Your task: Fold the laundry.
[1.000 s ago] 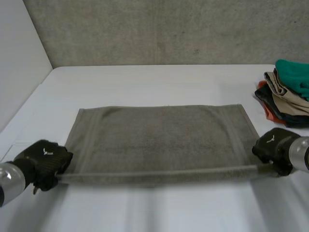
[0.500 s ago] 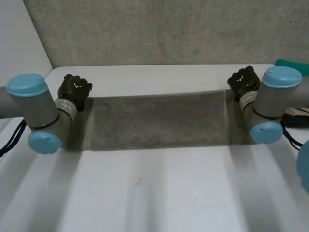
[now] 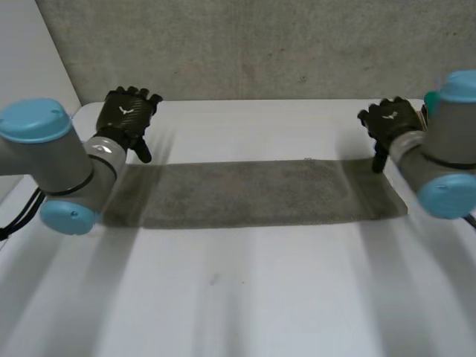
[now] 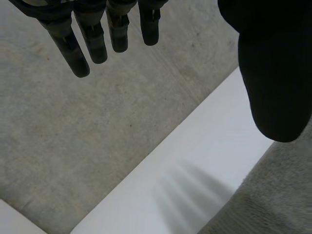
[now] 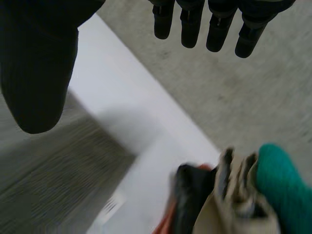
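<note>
Left hand point(image 3: 126, 115) and right hand point(image 3: 387, 123), 2 splayed, flank 1 towel point(image 3: 245, 193).

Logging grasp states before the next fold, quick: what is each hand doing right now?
Left hand: open, fingers straight, holding nothing.
Right hand: open, fingers straight, holding nothing.

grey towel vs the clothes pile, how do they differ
The grey towel lies flat as one long strip; the clothes pile is folded items stacked in layers. The grey towel is one colour; the clothes pile mixes teal, beige, black and orange. Both rest on the white table.
</note>
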`<state>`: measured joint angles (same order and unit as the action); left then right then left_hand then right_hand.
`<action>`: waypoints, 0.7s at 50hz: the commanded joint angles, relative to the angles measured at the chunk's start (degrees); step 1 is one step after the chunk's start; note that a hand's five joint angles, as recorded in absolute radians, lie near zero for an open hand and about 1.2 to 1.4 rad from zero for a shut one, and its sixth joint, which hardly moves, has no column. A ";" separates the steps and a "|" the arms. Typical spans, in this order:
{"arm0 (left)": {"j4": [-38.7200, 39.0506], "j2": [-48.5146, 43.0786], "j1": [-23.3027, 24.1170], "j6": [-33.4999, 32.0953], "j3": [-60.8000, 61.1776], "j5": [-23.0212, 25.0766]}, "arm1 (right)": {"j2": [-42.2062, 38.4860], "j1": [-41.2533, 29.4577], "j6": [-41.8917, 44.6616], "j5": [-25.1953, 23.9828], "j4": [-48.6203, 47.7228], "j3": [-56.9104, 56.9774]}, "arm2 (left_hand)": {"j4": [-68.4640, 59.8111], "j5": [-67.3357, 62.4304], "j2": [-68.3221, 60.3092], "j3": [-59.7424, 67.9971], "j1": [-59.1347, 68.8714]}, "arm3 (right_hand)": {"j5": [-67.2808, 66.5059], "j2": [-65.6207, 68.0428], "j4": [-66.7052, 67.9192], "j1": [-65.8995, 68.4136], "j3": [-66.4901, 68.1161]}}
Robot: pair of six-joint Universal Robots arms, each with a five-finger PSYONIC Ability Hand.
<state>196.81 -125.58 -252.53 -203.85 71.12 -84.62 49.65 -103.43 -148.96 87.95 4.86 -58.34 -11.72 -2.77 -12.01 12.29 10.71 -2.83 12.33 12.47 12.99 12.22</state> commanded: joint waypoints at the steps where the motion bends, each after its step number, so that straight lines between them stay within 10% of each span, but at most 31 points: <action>1: 0.24 6.22 -1.12 1.61 9.12 0.94 | 4.49 5.87 -3.53 -7.53 7.27 -11.26 | 1.72 2.77 2.01 -2.29 -0.71 | -7.67 8.17 8.04 7.51 8.28; 14: 5.60 6.75 -1.03 1.79 14.92 2.88 | -3.33 7.28 -3.18 -9.82 -1.34 -12.77 | 1.72 2.77 2.01 -2.29 -0.71 | -19.77 20.27 20.13 19.61 20.38; 16: 5.69 6.84 -0.95 1.79 15.36 2.88 | -4.73 7.37 -3.18 -9.64 -2.04 -12.15 | 1.72 2.77 2.01 -2.29 -0.71 | -29.15 29.66 29.52 29.00 29.77; 18: 5.69 7.01 -0.94 1.79 15.80 2.96 | -6.23 7.45 -3.27 -8.59 -2.83 -11.10 | 1.72 2.77 2.01 -2.29 -0.71 | -66.98 67.49 67.35 66.83 67.60; 35: 5.78 16.59 -1.21 2.67 21.07 2.96 | 8.27 15.63 19.48 3.80 -9.51 -23.23 | 1.72 2.77 2.01 -2.29 -0.71 | -67.17 67.67 67.53 67.01 67.78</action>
<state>202.52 -112.35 -253.65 -201.88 89.96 -81.69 54.08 -89.87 -142.31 89.60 -3.48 -79.31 -11.72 -2.77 -12.01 12.29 10.71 -57.92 67.21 68.53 52.31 67.93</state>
